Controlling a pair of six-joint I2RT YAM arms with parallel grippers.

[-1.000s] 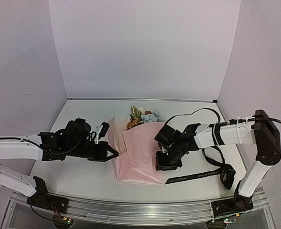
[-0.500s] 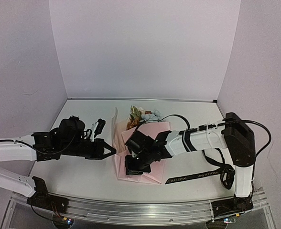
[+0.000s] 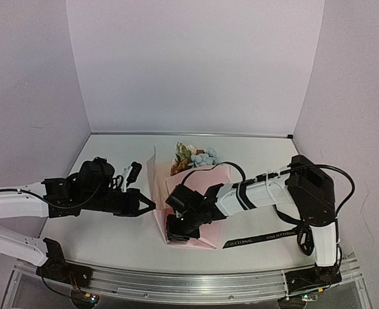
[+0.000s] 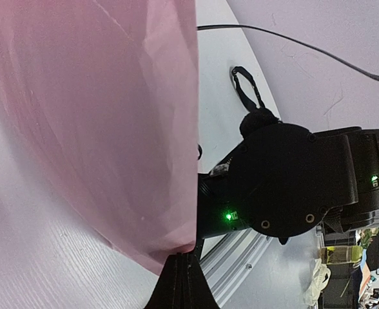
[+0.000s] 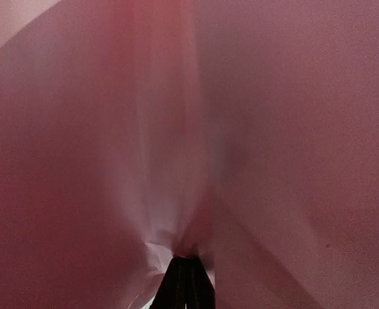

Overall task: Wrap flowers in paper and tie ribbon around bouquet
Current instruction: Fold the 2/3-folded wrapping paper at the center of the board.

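Two white-and-black robot arms work one sheet of thin, faintly glossy pale pink paper (image 3: 218, 175) at the middle of a matte white table (image 3: 112, 154). The left gripper (image 3: 152, 206) has its jaws closed and, as far as the wrist view shows, pinches the sheet's left edge, where the paper stands up in a creased flap. The right gripper (image 3: 174, 233) reaches across the sheet to its near left part. Its jaws are pressed together on a puckered fold of pink that fills the whole right wrist view.

One small bunch of flowers (image 3: 193, 156) lies at the far end of the paper. Rounded pale blue blooms, cream petals and orange-brown ones show past the sheet's edge. The stems are hidden beneath the paper.

One narrow black satin ribbon (image 3: 260, 239), printed with small light lettering, lies flat on the table at the right front. It sits just beside the paper's near corner and apart from both grippers.

The right arm's forearm lies over the sheet and covers much of its middle. A black cable (image 3: 218, 165) loops above it. Plain lilac walls (image 3: 196, 64) close in three sides, and a ribbed aluminium rail (image 3: 189, 280) runs along the front edge, carrying the two arm bases.
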